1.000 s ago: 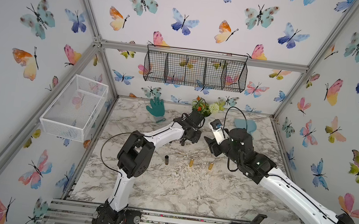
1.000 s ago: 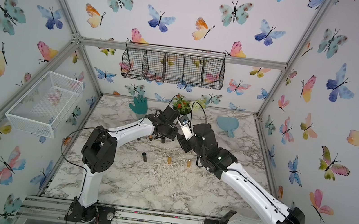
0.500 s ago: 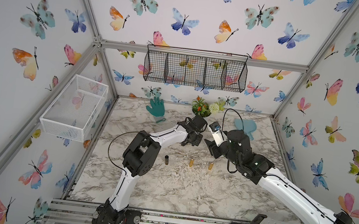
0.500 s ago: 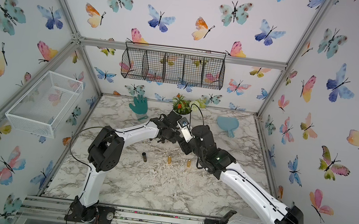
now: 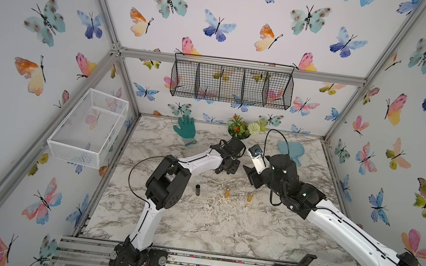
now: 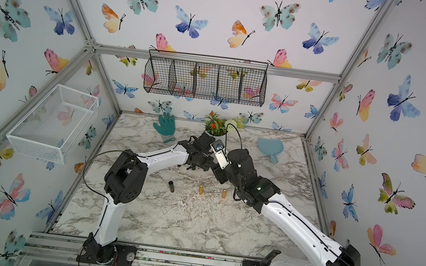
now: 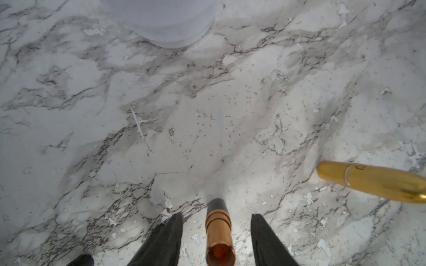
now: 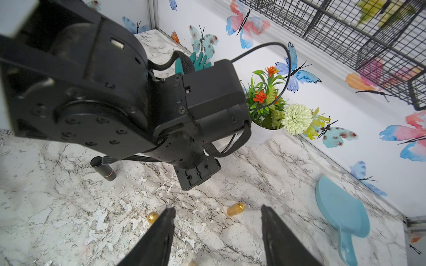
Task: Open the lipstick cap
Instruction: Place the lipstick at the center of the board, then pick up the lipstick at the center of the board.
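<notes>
In the left wrist view the lipstick (image 7: 217, 232) stands upright on the marble: a copper tube with a black far end and a hollow near end. My left gripper (image 7: 216, 215) is open around it, with a gap on each side. In both top views this gripper (image 5: 227, 166) hangs low near the flower pot and hides the lipstick. A black tube with a copper band (image 5: 198, 190) stands alone further forward; I cannot tell whether it is the cap. My right gripper (image 8: 217, 208) is open and empty, close to the right of the left one (image 5: 249, 174).
Two gold capsules (image 5: 227, 193) (image 5: 249, 197) stand on the marble table (image 5: 208, 222) in front of the grippers; one (image 7: 368, 182) is close to the left gripper. A white flower pot (image 8: 260, 135), a teal glove (image 5: 185, 128) and a blue scoop (image 5: 290, 151) lie at the back.
The left arm's elbow has swung to the right and its gripper has come a little lower. Its jaws have opened off the lipstick. The right arm has hardly moved.
</notes>
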Motion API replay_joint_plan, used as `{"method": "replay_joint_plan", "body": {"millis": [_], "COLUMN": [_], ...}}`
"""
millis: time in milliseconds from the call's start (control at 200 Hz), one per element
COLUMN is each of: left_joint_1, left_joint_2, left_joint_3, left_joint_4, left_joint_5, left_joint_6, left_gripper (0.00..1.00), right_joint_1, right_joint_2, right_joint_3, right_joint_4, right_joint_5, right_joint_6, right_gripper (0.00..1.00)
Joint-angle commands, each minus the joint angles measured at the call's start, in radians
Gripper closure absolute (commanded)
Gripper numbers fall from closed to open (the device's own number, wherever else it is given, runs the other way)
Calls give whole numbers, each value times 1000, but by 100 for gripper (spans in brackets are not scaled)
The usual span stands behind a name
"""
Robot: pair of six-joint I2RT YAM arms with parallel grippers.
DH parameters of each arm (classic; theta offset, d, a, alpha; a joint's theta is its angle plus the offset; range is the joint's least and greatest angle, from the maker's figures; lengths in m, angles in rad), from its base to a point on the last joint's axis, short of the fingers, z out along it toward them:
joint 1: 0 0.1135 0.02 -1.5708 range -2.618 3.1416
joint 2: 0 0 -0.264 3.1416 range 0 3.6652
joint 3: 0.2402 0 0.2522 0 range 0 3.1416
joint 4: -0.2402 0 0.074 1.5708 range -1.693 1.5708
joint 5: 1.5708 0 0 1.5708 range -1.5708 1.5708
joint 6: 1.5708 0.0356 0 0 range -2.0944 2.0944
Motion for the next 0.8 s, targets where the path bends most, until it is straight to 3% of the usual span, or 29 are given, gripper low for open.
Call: {"method": "replay_joint_plan", "body": {"millis": [0,160,265,541,796], "left_joint_1": [-2,-11,-35,-120,-145], "left_joint_2": [-75,-60,-32,82,156], "left_joint_3": [65,156,200,279,305], "left_joint_4": [-20,-53,-64,-63,-44], "left_joint_5": [41,178,204,152,23], "left_joint_6": [-3,8,18,26,18], "left_gripper": [44,37,36,32,33], "right_joint_1": [-1,-1,-1,-1,0], "right_joint_2": [-43,-102,-127,-170,-180], "right_joint_3": [44,112,152,160,165], "right_joint_4": [-40,-81,-124,-147,-171], "right_joint_5": [25,26,63,66,69], "right_joint_6": [30,55,55,79,86], "right_gripper": [38,38,38,37,37]}}
